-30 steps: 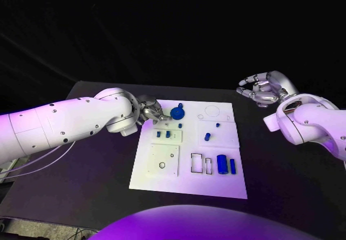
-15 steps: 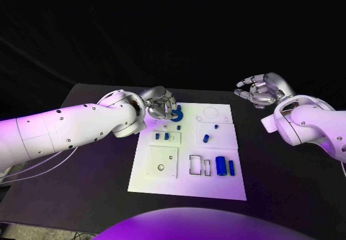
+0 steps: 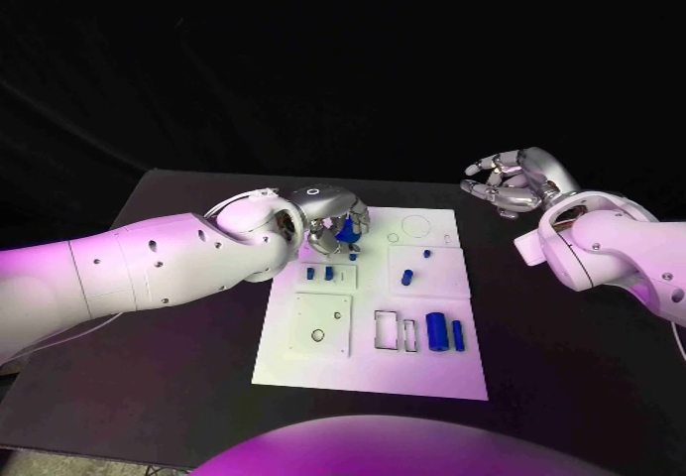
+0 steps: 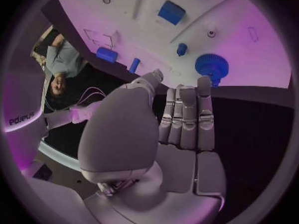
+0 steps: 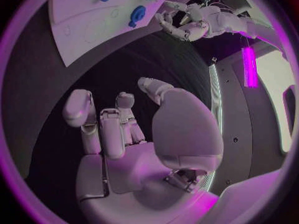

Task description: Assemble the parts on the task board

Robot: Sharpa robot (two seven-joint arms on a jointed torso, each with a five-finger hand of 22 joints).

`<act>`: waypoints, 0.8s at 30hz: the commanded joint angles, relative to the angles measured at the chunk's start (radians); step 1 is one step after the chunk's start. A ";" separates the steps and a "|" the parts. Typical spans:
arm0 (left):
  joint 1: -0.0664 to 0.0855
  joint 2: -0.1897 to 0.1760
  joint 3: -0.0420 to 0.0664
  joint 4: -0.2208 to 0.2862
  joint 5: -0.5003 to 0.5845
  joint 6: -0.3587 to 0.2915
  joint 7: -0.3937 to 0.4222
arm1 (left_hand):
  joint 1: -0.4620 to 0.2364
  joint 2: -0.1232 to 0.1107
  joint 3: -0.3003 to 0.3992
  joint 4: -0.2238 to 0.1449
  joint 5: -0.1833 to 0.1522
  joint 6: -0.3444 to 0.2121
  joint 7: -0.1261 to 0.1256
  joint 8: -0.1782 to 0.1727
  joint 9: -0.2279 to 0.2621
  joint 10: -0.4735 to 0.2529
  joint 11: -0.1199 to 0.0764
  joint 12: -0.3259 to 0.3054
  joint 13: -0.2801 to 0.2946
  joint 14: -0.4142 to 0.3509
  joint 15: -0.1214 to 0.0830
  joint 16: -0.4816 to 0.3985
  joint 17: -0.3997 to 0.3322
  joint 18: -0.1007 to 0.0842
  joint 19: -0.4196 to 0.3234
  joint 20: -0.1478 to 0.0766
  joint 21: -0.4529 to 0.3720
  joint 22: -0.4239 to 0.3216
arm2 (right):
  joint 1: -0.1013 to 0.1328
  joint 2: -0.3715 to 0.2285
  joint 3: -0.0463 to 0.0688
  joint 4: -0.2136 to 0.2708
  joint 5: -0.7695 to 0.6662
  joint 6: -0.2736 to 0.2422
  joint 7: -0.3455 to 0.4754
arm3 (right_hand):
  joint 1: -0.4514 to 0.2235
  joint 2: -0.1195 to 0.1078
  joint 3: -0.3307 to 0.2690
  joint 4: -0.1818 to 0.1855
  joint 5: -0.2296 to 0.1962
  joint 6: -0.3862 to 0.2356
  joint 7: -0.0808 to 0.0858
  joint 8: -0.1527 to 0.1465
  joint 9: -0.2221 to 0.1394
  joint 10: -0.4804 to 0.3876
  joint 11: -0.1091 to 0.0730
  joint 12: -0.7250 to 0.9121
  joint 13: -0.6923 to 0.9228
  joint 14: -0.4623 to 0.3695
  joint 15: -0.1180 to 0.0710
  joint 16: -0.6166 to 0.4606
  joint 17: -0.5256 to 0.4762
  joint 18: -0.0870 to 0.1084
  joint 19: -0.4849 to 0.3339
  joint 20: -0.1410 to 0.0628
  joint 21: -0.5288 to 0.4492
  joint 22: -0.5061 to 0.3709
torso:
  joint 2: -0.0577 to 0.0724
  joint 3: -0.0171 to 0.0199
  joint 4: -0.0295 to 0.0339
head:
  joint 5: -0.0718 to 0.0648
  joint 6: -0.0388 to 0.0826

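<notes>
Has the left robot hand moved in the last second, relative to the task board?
Yes. The left robot hand has swung from the task board's left edge inward over its far left corner, and now hovers above the blue gear, open.

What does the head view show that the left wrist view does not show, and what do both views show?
Head view alone: the right hand raised beyond the task board, holding nothing, and the board's near end with its rectangular slots.

Left wrist view alone: the left hand's palm side, its fingers bent and holding nothing.

Both: the left hand, the blue gear and two upright blue cylinders.
</notes>
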 commanded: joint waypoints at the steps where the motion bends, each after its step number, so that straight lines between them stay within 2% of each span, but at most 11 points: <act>1: -0.001 0.016 -0.001 -0.014 -0.143 0.087 0.016 | -0.005 0.005 -0.009 0.003 -0.011 0.008 -0.002 -0.011 -0.004 0.007 0.001 -0.010 -0.010 0.020 0.000 0.035 0.024 -0.002 0.019 0.000 0.038 0.018 | -0.001 0.001 0.000 0.001 -0.010 0.009 0.011 | -0.005 0.002 0.006 0.001 0.000 -0.004 -0.001 0.004 0.002 -0.008 0.000 -0.006 -0.004 0.027 0.005 -0.003 0.024 0.018 -0.002 0.001 -0.002 0.017 | 0.001 0.0002 -0.0010 | 0.000 -0.001; 3: -0.001 0.023 -0.002 -0.021 -0.153 0.107 0.011 | -0.002 0.009 -0.012 0.006 -0.014 0.018 -0.001 -0.019 -0.007 0.017 0.001 -0.018 -0.020 0.041 -0.001 0.074 0.047 -0.010 0.044 -0.001 0.094 0.043 | -0.001 0.002 0.000 0.002 -0.010 0.009 0.011 | -0.005 0.002 0.006 0.001 0.000 -0.004 -0.001 0.004 0.002 -0.008 0.000 -0.006 -0.004 0.027 0.005 -0.003 0.024 0.018 -0.002 0.001 -0.002 0.017 | 0.001 0.0000 -0.0013 | 0.000 -0.001; 6: -0.001 0.033 -0.003 -0.032 -0.167 0.132 0.007 | 0.004 0.012 -0.011 0.009 -0.016 0.030 0.004 -0.025 -0.010 0.021 0.000 -0.034 -0.033 0.048 -0.001 0.096 0.055 -0.013 0.056 -0.002 0.122 0.062 | -0.001 0.002 0.000 0.002 -0.010 0.008 0.011 | -0.005 0.002 0.007 0.000 0.000 -0.003 -0.001 0.005 0.002 -0.009 0.000 -0.008 -0.006 0.027 0.005 -0.004 0.022 0.018 -0.003 0.000 -0.005 0.015 | 0.001 0.0003 -0.0021 | 0.000 -0.002; 9: -0.001 0.042 -0.003 -0.043 -0.181 0.154 0.006 | 0.008 0.012 -0.010 0.012 -0.024 0.038 0.004 -0.032 -0.013 0.027 -0.001 -0.050 -0.044 0.050 -0.002 0.109 0.057 -0.014 0.058 -0.003 0.132 0.074 | -0.001 0.002 0.000 0.002 -0.010 0.007 0.010 | -0.006 0.002 0.007 0.000 0.000 -0.003 -0.002 0.005 0.002 -0.010 0.000 -0.010 -0.009 0.026 0.005 -0.006 0.020 0.019 -0.004 0.000 -0.007 0.014 | 0.000 0.0016 -0.0001 | -0.002 -0.003; 13: -0.001 0.052 -0.003 -0.057 -0.188 0.171 0.006 | 0.016 0.016 0.000 0.016 -0.038 0.052 0.004 -0.042 -0.018 0.048 -0.002 -0.070 -0.060 0.065 -0.004 0.140 0.071 -0.017 0.067 -0.004 0.159 0.086 | -0.001 0.002 0.000 0.003 -0.011 0.007 0.010 | -0.006 0.001 0.007 0.000 0.000 -0.003 -0.002 0.006 0.002 -0.011 0.000 -0.012 -0.011 0.025 0.005 -0.007 0.018 0.019 -0.006 0.000 -0.010 0.013 | 0.000 0.0010 0.0004 | -0.003 -0.004; 15: -0.001 0.057 -0.003 -0.063 -0.189 0.178 0.006 | 0.024 0.018 0.021 0.017 -0.062 0.063 0.005 -0.052 -0.022 0.070 -0.002 -0.089 -0.073 0.083 -0.005 0.172 0.089 -0.021 0.080 -0.005 0.191 0.093 | -0.001 0.002 0.000 0.003 -0.011 0.007 0.010 | -0.006 0.001 0.007 0.000 0.000 -0.003 -0.002 0.006 0.002 -0.014 0.000 -0.016 -0.016 0.025 0.005 -0.008 0.017 0.020 -0.007 0.000 -0.013 0.011 | 0.000 0.0006 0.0002 | -0.003 -0.004; 24: -0.003 0.074 -0.003 -0.088 -0.184 0.193 0.002 | 0.034 0.017 0.095 0.009 -0.079 0.089 0.009 -0.073 -0.030 0.116 -0.002 -0.143 -0.105 0.113 -0.006 0.228 0.104 -0.031 0.105 -0.008 0.270 0.105 | -0.001 0.003 0.000 0.003 -0.011 0.006 0.010 | -0.006 0.001 0.007 0.000 0.000 -0.003 -0.002 0.006 0.002 -0.015 0.000 -0.018 -0.018 0.024 0.005 -0.008 0.016 0.020 -0.009 0.001 -0.016 0.010 | 0.000 0.0010 0.0003 | -0.004 -0.005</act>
